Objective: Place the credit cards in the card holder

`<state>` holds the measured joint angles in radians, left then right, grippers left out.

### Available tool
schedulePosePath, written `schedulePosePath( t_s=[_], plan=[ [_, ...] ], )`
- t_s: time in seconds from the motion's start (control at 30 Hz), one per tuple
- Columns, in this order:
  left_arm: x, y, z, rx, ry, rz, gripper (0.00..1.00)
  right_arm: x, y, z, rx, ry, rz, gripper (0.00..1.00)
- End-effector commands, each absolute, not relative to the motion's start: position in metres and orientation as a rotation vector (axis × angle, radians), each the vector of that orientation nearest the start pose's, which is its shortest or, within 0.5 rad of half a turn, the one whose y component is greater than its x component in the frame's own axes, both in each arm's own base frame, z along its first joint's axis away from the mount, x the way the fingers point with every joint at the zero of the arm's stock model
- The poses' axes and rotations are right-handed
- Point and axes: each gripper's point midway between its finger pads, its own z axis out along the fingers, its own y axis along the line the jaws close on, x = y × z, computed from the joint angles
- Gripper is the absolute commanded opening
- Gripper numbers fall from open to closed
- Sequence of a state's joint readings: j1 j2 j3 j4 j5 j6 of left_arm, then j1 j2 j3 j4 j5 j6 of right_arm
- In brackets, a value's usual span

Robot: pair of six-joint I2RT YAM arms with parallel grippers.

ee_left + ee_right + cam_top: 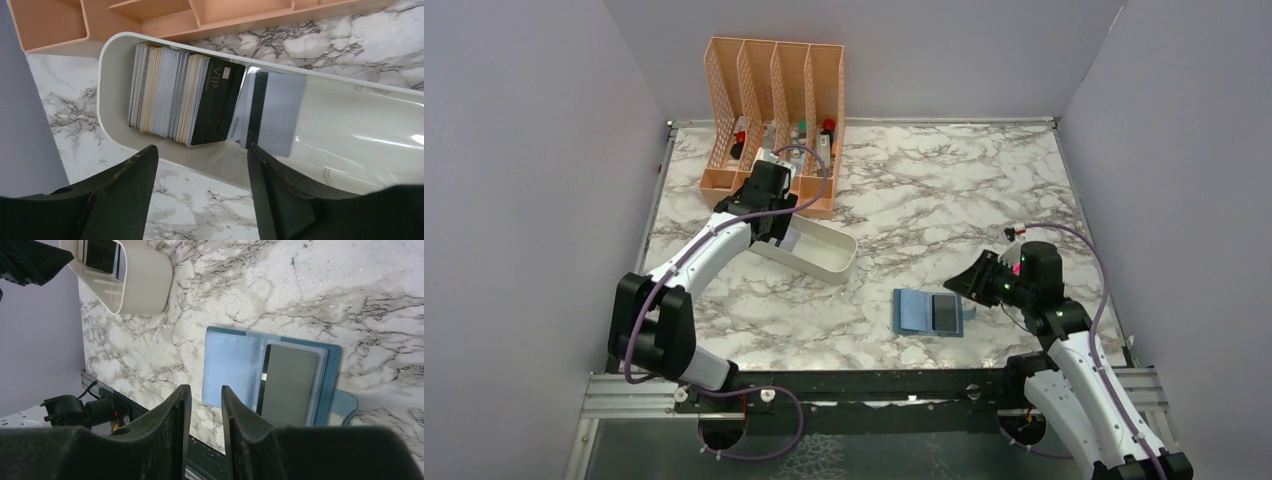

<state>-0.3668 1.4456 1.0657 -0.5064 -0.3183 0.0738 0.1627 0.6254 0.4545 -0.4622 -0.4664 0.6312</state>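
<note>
Credit cards (165, 97) are stacked on edge, packed at the left end of the white tray (839, 266). A black VIP card (217, 102) is seen at the stack's right face. A grey card with a dark stripe (272, 112) is leaned just beside it, further right in the tray. One more dark grey card (290, 385) is already seated in the right-hand pocket of the card holder (919, 312).

The card holder is laid open flat on the marble table (944, 190), near-right of centre, well apart from the tray. Its left pocket is bare light blue.

The tray is set at an angle, left of centre, just near of the peach mesh organizer (774, 90) at the far-left.

The left gripper (200, 150) is held over the tray's left end, fingers spread wide, nothing pinched. The right gripper (205, 388) is poised above the holder's far-right corner, fingers drawn nearly together with a narrow gap, nothing between them.
</note>
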Motion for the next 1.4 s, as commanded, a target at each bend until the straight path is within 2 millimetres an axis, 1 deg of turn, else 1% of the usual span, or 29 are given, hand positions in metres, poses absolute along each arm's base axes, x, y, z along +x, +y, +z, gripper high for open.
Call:
schedulePosePath(
  t_s=[0.0,0.07,0.17,0.27,0.4,0.5,0.77,0.83,0.93,1.1,1.27,1.37],
  plan=[
    [0.370,-0.065,0.117,0.479,2.393,0.277,0.72,0.200,0.140,0.150,0.212,2.220,0.985,0.34],
    [0.375,-0.064,0.112,0.509,2.401,0.292,0.75,0.201,0.141,0.151,0.213,2.215,0.989,0.34],
    [0.381,-0.056,0.103,0.527,2.417,0.367,0.76,0.202,0.140,0.152,0.225,2.218,0.981,0.34],
    [0.390,-0.048,0.097,0.538,2.418,0.434,0.76,0.204,0.139,0.156,0.215,2.215,0.973,0.34],
    [0.403,-0.048,0.091,0.541,2.415,0.447,0.76,0.205,0.136,0.159,0.213,2.218,0.939,0.34],
    [0.411,-0.039,0.082,0.525,2.426,0.525,0.76,0.208,0.131,0.160,0.236,2.217,0.902,0.34],
    [0.419,-0.036,0.064,0.537,2.443,0.537,0.72,0.207,0.131,0.159,0.239,2.239,0.902,0.34],
    [0.421,-0.034,0.067,0.532,2.437,0.551,0.68,0.207,0.131,0.161,0.239,2.235,0.898,0.34],
    [0.423,-0.032,0.077,0.513,2.414,0.566,0.59,0.207,0.129,0.162,0.238,2.228,0.889,0.34],
    [0.425,-0.027,0.087,0.498,2.390,0.607,0.49,0.207,0.130,0.162,0.241,2.231,0.895,0.34],
    [0.427,-0.026,0.092,0.494,2.377,0.614,0.44,0.207,0.131,0.162,0.242,2.232,0.899,0.34],
    [0.428,-0.028,0.096,0.495,2.374,0.599,0.39,0.207,0.130,0.162,0.243,2.233,0.897,0.34]
  ],
)
